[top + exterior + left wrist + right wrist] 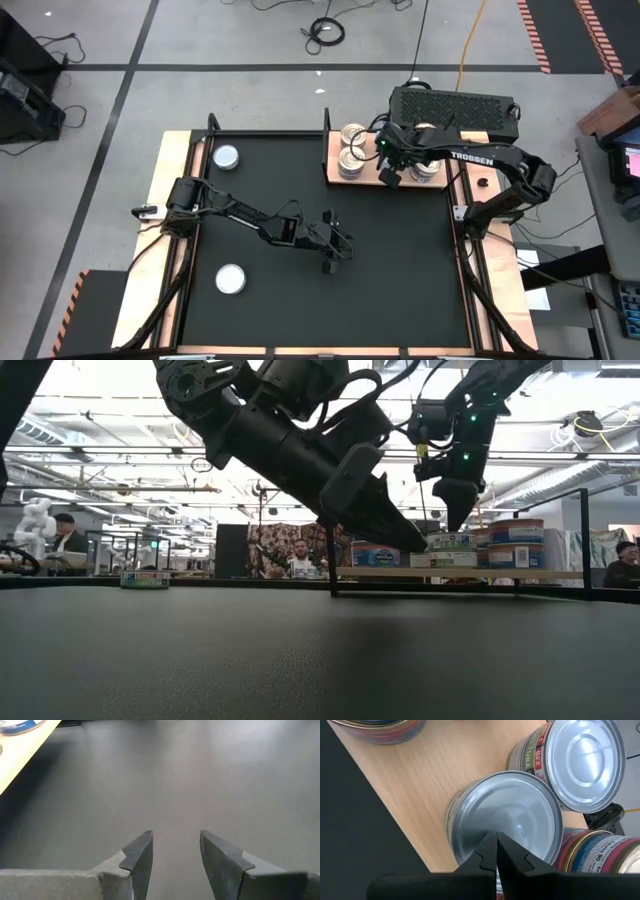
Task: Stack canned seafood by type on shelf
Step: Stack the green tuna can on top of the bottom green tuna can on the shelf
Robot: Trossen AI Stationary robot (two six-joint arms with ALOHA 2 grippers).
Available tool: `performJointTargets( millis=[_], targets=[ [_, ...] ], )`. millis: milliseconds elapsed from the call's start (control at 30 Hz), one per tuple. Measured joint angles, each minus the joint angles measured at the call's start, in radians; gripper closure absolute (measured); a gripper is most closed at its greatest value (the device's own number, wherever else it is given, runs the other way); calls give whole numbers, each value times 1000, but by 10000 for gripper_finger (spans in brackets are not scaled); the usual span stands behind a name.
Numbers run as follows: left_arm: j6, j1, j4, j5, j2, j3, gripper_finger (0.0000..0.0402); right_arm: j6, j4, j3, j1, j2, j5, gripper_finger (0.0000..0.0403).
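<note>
Most tins point(352, 150) stand on the shelf point(333, 168) at the table's far right corner. The right gripper point(496, 840), fingers pressed together, hangs just over a silver-lidded tin point(520, 815) at the shelf's near edge. Two loose tins point(226, 157) point(231, 279) lie along the table's left side. The left gripper point(330, 266), fingers apart and empty, hovers mid-table.

The left arm stretches low across the middle of the table, its left gripper point(175, 862) angled downward with fingers parted and nothing between them. The right arm bends back toward the table's far right corner, its right gripper point(496, 851) pointing down, fingers pressed together.
</note>
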Motion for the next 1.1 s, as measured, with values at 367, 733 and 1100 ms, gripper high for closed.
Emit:
performJointTargets(
  millis=[367,733,1100],
  targets=[
    [0,0,-5,0,0,0,237,19,-4,0,14,-1,-66,402],
    [0,2,-4,0,0,0,237,30,-6,1,49,-2,-81,403],
    [0,2,-4,0,0,0,237,23,2,-2,48,-48,-79,403]
  ],
)
